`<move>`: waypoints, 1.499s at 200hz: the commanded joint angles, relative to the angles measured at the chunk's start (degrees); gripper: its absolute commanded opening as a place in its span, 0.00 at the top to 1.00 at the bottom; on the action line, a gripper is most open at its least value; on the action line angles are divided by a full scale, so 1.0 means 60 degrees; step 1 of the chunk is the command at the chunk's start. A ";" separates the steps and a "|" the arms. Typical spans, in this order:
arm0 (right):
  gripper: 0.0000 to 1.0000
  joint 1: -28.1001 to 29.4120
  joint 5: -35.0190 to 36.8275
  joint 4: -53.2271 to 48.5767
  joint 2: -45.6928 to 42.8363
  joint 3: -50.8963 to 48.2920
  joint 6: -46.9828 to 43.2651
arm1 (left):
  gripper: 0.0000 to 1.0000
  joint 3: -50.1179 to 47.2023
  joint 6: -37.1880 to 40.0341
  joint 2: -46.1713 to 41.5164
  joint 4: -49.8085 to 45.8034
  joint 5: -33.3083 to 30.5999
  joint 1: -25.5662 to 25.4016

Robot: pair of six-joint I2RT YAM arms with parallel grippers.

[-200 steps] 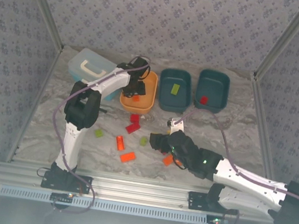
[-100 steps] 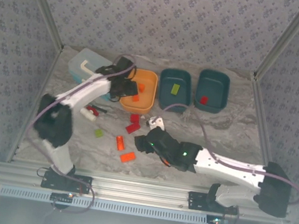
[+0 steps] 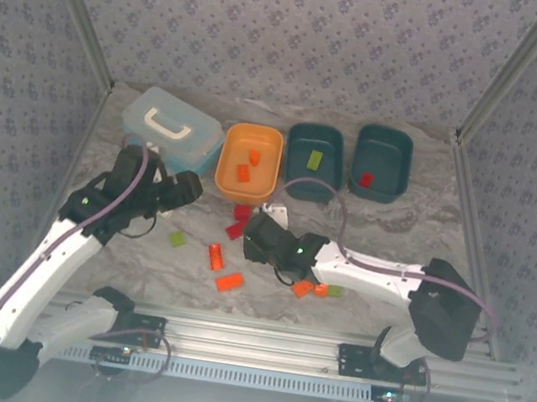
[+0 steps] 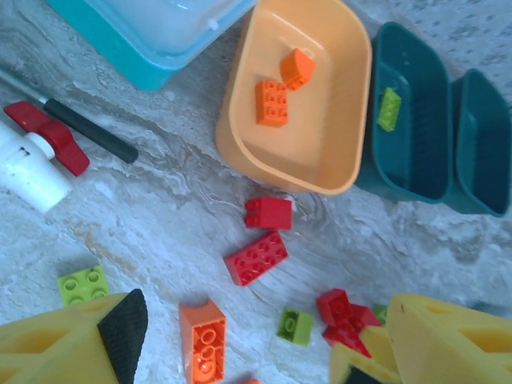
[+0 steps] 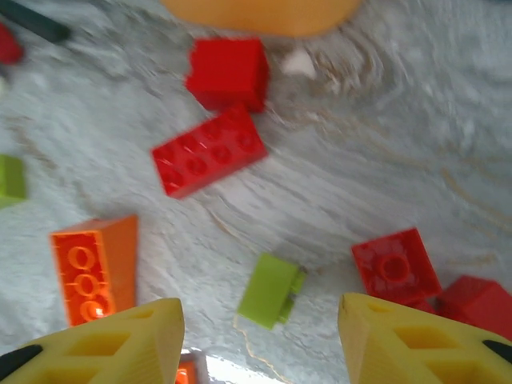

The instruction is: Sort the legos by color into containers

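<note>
Right jaws apart over lime lego (image 5: 270, 290), red and orange bricks around.

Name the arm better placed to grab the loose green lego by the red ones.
Right. The right pincer hangs open right over that green lego; the left pincer sits back near the blue case.

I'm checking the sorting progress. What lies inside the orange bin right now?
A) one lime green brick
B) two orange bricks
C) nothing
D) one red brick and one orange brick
B: the left wrist view shows the orange bin with two orange bricks on its floor and no brick of any other colour.
</note>
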 commanded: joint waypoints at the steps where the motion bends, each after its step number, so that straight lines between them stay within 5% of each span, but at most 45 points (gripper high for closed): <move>1: 0.45 0.0079 -0.0378 -0.1054 0.0866 0.0710 0.1410 | 0.17 -0.0163 -0.0144 -0.0873 -0.0047 0.0433 -0.0034; 122: 0.58 -0.0466 -0.1113 -0.1696 0.2838 0.1807 0.1926 | 0.17 -0.0706 -0.0355 -0.1156 0.0310 0.0764 -0.0201; 161: 0.82 -0.0477 -0.0928 -0.1750 0.2729 0.1813 0.1872 | 0.17 -0.0880 -0.0411 -0.1141 0.0474 0.0834 -0.0333; 194: 0.84 -0.0494 0.0088 -0.2452 0.1649 0.2307 0.1377 | 0.17 -0.0712 -0.0426 -0.0879 0.1012 0.1110 -0.0591; 243: 0.85 -0.3215 0.0085 -0.2762 0.0980 0.3029 -0.0784 | 0.17 -0.0380 -0.0602 0.0507 0.2167 0.1135 -0.1135; 300: 0.84 -0.5862 -0.0632 -0.2954 0.3761 0.6103 -0.2036 | 0.17 0.0306 -0.0592 0.2167 0.3099 0.1101 -0.1484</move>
